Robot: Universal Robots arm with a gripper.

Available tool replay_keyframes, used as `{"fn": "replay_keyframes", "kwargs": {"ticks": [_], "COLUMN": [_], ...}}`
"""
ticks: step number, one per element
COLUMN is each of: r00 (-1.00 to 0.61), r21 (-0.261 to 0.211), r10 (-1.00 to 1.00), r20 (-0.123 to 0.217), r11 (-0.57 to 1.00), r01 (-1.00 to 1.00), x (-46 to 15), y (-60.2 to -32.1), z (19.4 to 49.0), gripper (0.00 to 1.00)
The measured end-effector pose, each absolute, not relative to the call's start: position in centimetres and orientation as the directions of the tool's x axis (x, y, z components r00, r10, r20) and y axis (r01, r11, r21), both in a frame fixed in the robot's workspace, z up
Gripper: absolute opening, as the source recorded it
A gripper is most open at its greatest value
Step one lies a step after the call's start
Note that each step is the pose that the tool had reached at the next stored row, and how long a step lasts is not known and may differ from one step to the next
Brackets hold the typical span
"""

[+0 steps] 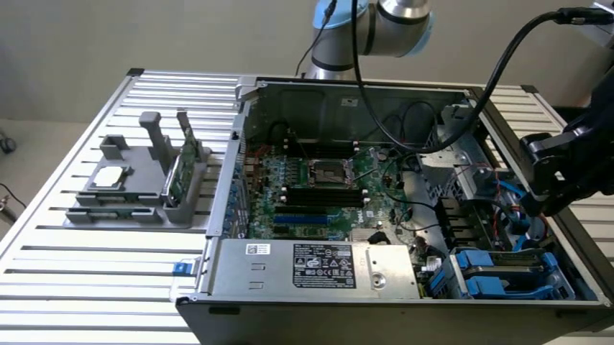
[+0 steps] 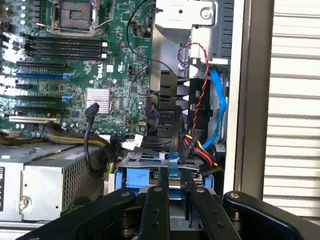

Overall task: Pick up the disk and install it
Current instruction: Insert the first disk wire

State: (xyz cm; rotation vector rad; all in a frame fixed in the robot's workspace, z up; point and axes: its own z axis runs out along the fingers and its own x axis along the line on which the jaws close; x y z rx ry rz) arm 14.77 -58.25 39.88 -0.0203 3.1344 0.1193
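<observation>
- Black end effector (image 2: 176,174) is hovering, fingers slightly apart, gripping nothing.
- Silver-grey, blue-framed metal disk (image 2: 137,177) is lying in the open grey computer case's (image 2: 255,100) bay.
- You should be centring squarely, avoiding the flat blue cable (image 2: 218,100).

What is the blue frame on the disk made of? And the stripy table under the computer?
The disk has a frame that looks like plastic: one solid bright blue, smooth, with a soft shine. The table looks like bare metal, probably aluminium: pale silver, matt, made of long ribbed slats with dark grooves between them.
</observation>
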Motion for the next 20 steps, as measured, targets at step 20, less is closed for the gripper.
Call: {"fn": "replay_keyframes", "kwargs": {"ticks": [20], "r00": [-0.939], "r21": [0.076], "r10": [0.343], "r20": [-0.005], "r11": [0.937], "r01": [0.342], "x": [14.77], "y": [-58.25], "z": [39.78], "gripper": [0.25]}}
